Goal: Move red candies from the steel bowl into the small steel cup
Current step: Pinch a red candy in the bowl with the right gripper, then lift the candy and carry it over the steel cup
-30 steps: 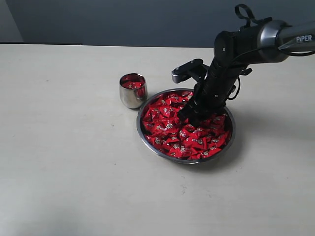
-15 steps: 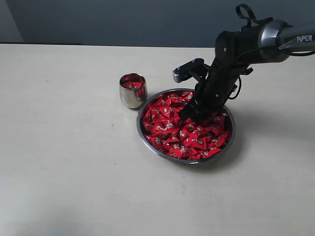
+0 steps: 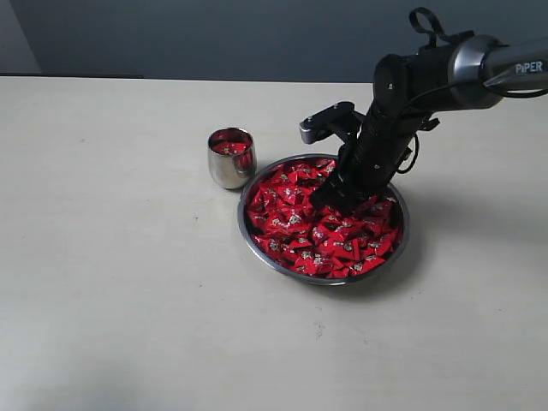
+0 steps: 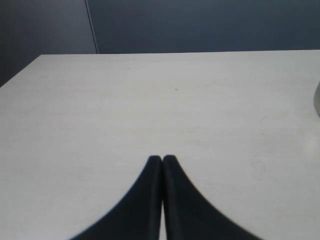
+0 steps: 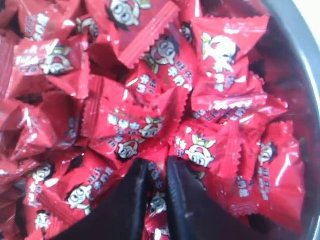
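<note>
Right gripper [image 5: 156, 169] is poking nose-down into the pile, and its two black fingers [image 5: 131, 200] are squeezing nearly together on a strip of red wrapper, so it's pinching one of the red candies [image 5: 165, 55]. Up close the candies are looking shiny and crinkly. They have zigzag crimped ends, plus a little white cartoon face and white lettering on each one.

They're heaping up in the steel bowl [image 3: 321, 282] and covering it almost rim to rim. The bowl is sitting right of centre on the pale table [image 3: 128, 257]. The small steel cup [image 3: 229, 167] is standing upright just beside the bowl's far-left rim, with some red showing at its mouth. I can't tell if the two are actually touching.

Left gripper [image 4: 162, 160] is hanging over bare tabletop with its fingers pressed tip to tip.

Hard-to-see stuff: from the outside camera the right gripper's tips are disappearing into the candies, and the arm is blocking the far side of the pile. The bowl's floor is fully covered. The right wrist camera is only catching a strip of the bowl's wall.
</note>
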Controlling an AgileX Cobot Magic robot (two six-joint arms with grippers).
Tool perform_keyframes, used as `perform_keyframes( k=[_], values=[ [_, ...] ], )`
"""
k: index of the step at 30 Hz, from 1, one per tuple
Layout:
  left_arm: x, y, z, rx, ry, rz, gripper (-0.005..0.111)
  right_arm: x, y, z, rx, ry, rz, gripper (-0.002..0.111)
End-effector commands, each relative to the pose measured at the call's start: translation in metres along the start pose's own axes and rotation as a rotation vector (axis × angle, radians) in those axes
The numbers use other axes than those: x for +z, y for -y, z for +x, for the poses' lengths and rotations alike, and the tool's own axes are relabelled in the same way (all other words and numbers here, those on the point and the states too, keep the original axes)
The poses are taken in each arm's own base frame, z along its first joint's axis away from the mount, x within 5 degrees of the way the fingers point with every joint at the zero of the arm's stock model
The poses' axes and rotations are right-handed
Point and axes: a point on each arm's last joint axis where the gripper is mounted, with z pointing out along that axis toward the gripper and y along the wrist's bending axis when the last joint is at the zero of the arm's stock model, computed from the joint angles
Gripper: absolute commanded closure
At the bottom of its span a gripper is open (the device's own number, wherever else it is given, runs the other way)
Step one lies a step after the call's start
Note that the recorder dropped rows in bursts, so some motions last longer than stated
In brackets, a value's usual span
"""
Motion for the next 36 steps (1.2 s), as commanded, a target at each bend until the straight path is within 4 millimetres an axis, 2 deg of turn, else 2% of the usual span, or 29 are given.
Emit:
perform_keyframes(
  k=[1,10,14,22,31,36],
  values=[
    [0.0,0.0,0.0,-0.006,0.011,0.006,0.106,-0.013,0.0,-0.004,-0.005,0.046,0.018,0.096],
    [0.0,0.0,0.0,-0.006,0.011,0.006,0.106,-0.047,-0.002,-0.01,0.008,0.139,0.041,0.096],
    [0.0,0.0,0.0,-0.006,0.011,0.006,0.106,-0.07,-0.002,-0.023,0.028,0.211,0.049,0.096],
    [0.0,0.0,0.0,-0.006,0.011,0.006,0.106,-0.096,-0.005,-0.048,0.052,0.326,0.023,0.096],
    [0.0,0.0,0.0,-0.006,0.011,0.006,0.106,-0.104,-0.032,-0.089,0.002,0.45,-0.012,0.096],
    [0.0,0.0,0.0,-0.006,0.011,0.006,0.106,-0.093,-0.046,-0.112,-0.034,0.484,-0.026,0.096]
  ],
)
